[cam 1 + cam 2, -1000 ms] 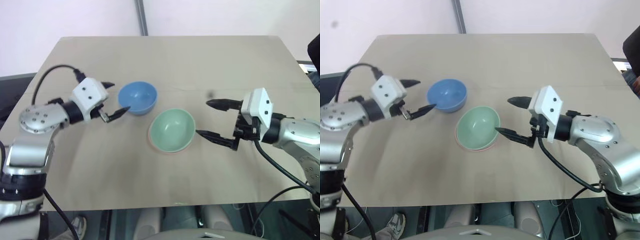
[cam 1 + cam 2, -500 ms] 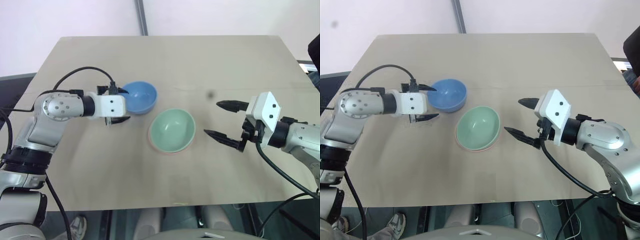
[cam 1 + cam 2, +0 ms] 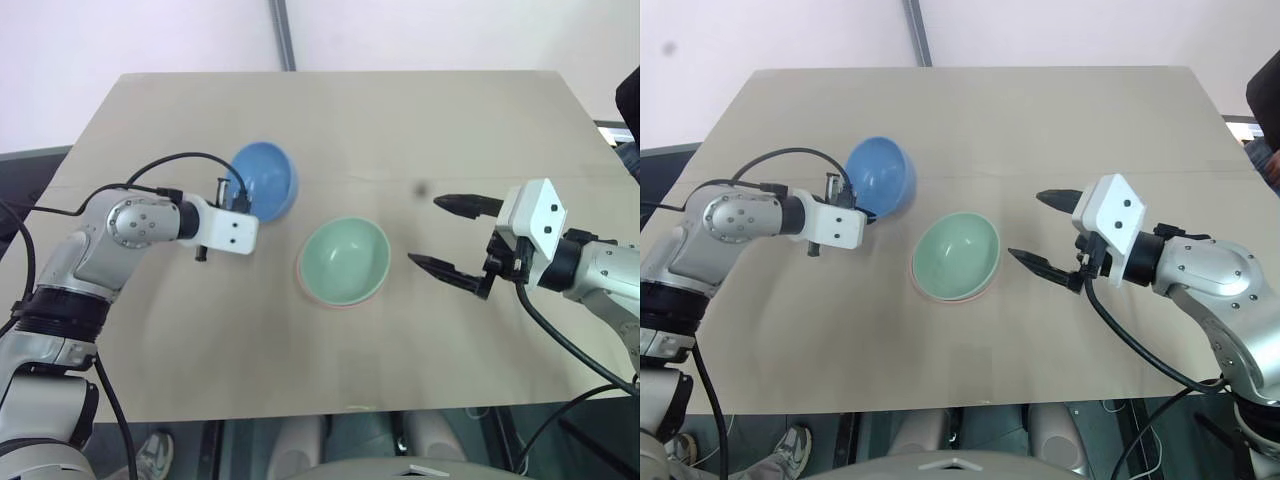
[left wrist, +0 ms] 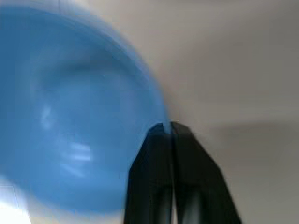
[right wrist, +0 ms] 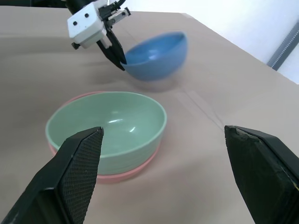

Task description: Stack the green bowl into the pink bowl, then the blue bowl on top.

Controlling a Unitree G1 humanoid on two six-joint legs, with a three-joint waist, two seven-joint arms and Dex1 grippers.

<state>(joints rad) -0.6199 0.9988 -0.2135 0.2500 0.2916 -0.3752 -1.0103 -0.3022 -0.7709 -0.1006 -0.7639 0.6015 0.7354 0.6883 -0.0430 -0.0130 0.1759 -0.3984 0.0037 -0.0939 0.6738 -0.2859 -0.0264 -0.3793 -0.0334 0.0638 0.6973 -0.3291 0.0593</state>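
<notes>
The blue bowl [image 3: 262, 178] is tipped up on its side, its opening facing me, at the table's left middle. My left gripper [image 3: 241, 206] is shut on its near rim; in the left wrist view the two black fingers [image 4: 159, 149] pinch the blue bowl's [image 4: 70, 121] edge. The green bowl [image 3: 345, 260] sits nested inside the pink bowl [image 5: 122, 173] at the table's centre, with just a pink rim showing beneath it. My right gripper [image 3: 425, 232] hangs open to the right of that stack, apart from it, with nothing between its fingers.
The tan table [image 3: 420, 120] has bare room behind and to the right of the bowls. A grey pole [image 3: 284, 35] stands past its far edge. A dark object [image 3: 628, 105] sits at the right border.
My left gripper turned, sank onto the blue bowl's near rim and shut on it, tipping the bowl up. My right gripper drew a little to the right and stays open.
</notes>
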